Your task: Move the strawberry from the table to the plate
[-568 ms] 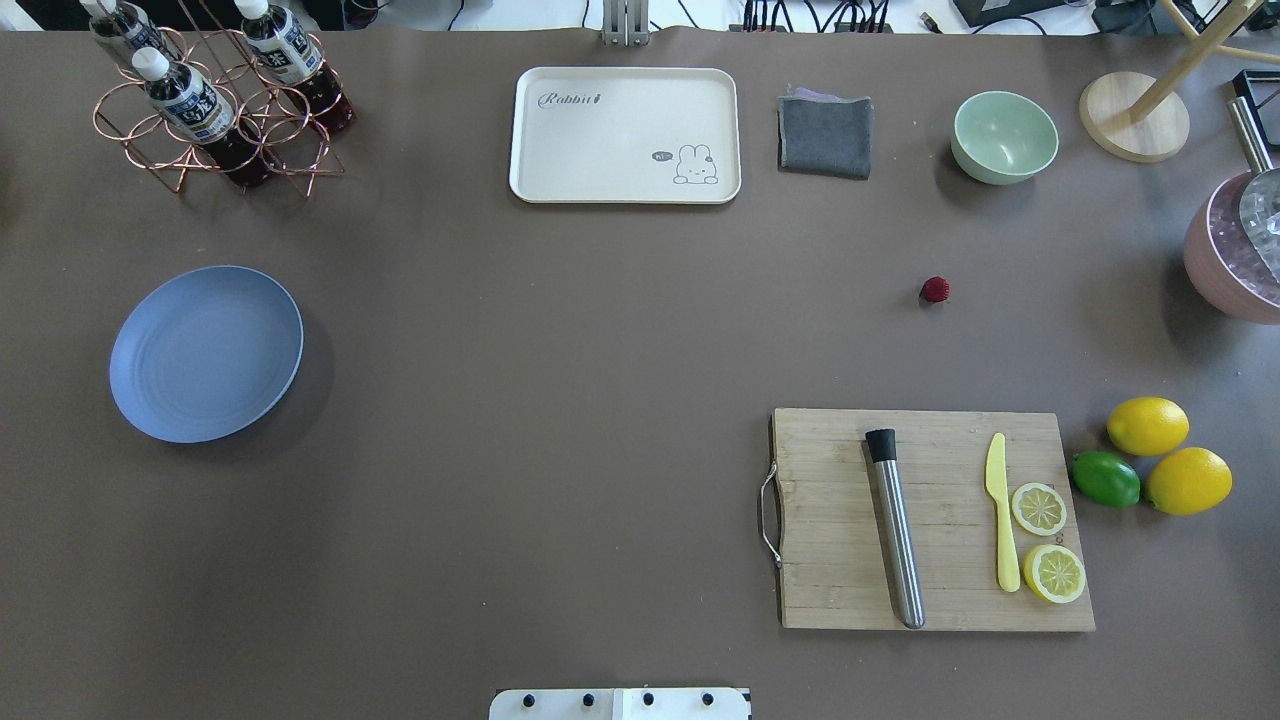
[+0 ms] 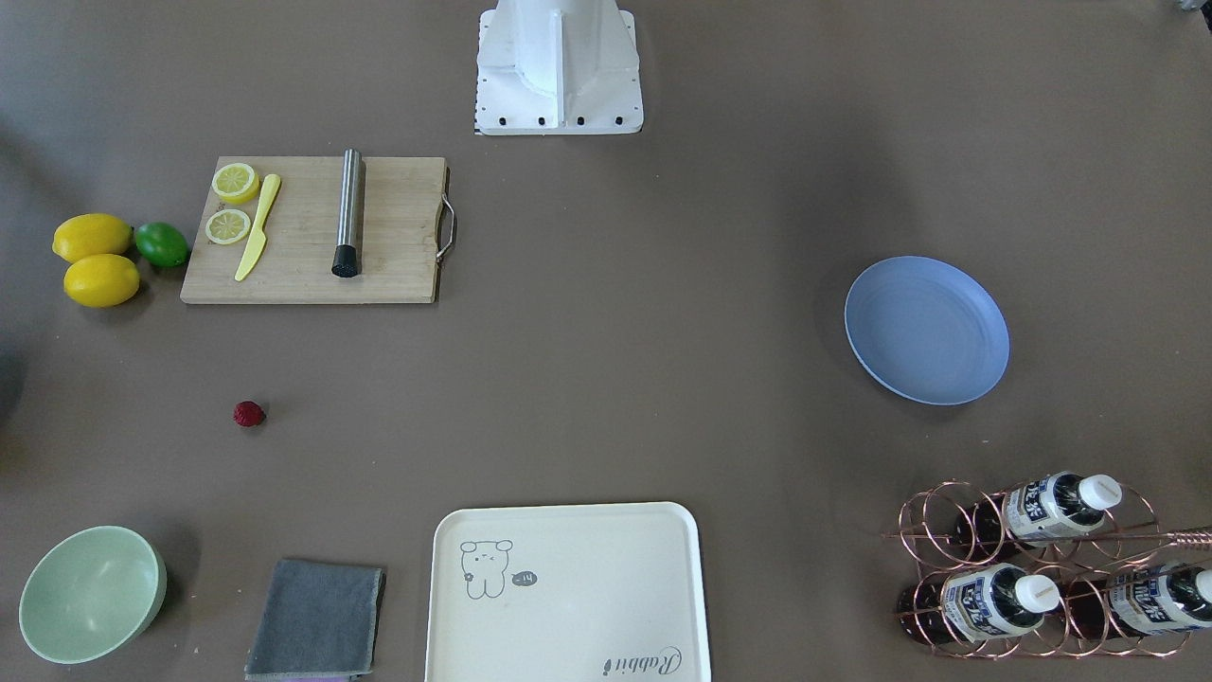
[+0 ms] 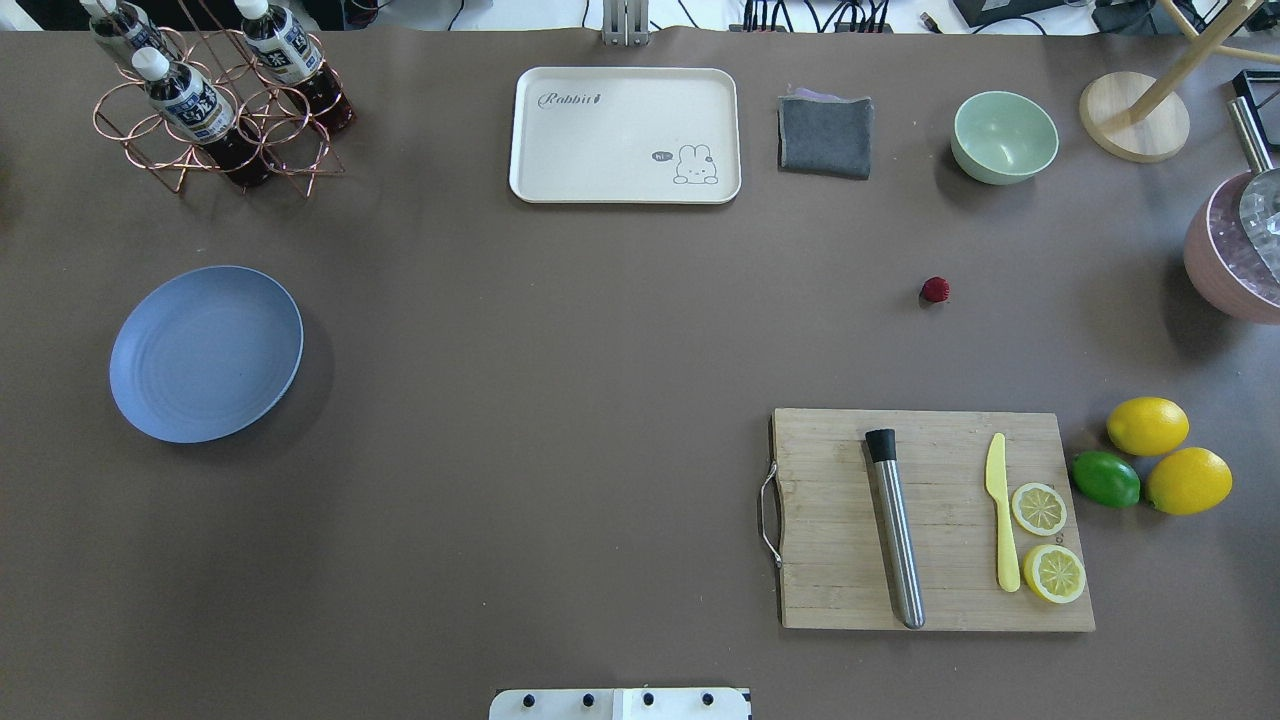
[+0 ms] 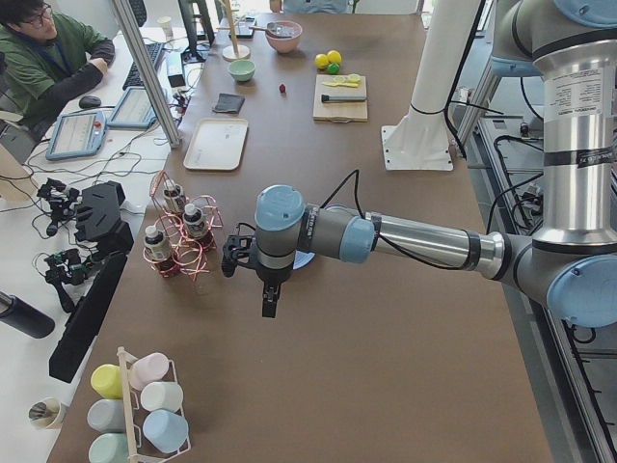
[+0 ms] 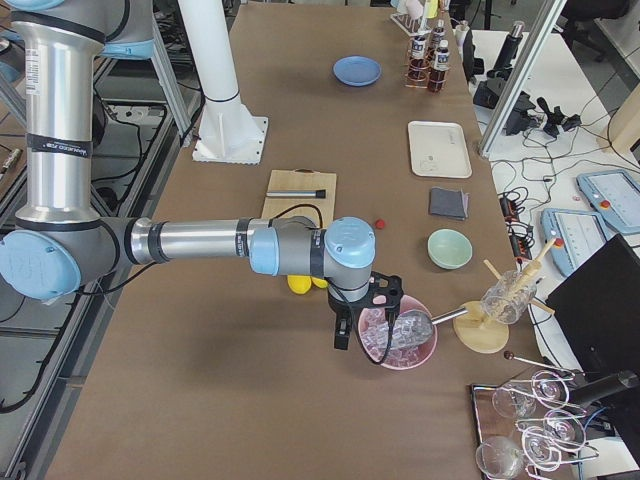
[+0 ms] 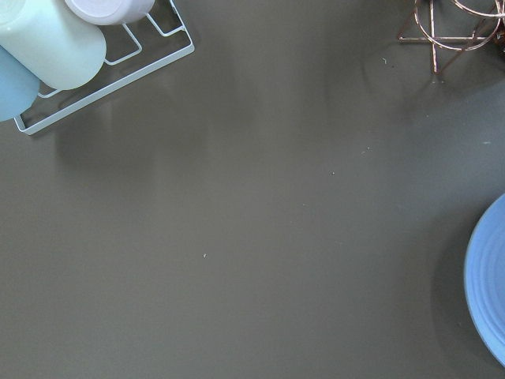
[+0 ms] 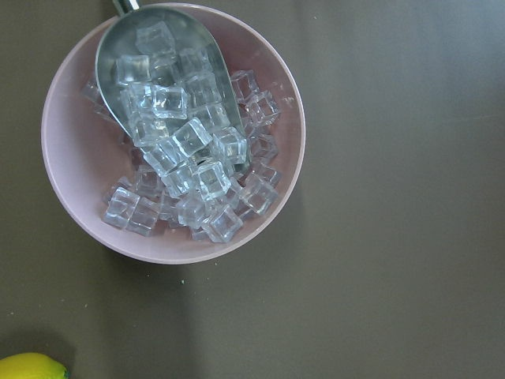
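Observation:
The small dark red strawberry [image 3: 935, 290] lies on the brown table [image 3: 560, 330], between the green bowl and the cutting board; it also shows as the strawberry [image 2: 249, 413]. The blue plate [image 3: 205, 353] sits empty far off at the table's left side, and its rim, the plate [image 6: 489, 292], reaches into the left wrist view. Neither gripper appears in the overhead or front views. The left gripper [image 4: 270, 301] hangs over the table near the plate. The right gripper [image 5: 342, 335] hovers by the pink ice bowl. I cannot tell whether either is open or shut.
A wooden cutting board [image 3: 930, 520] carries a steel muddler, a yellow knife and lemon slices. Two lemons [image 3: 1147, 425] and a lime [image 3: 1105, 479] lie beside it. A cream tray [image 3: 625, 135], grey cloth [image 3: 826, 135], green bowl [image 3: 1004, 136], bottle rack [image 3: 215, 100] and pink ice bowl [image 7: 173, 134] stand around.

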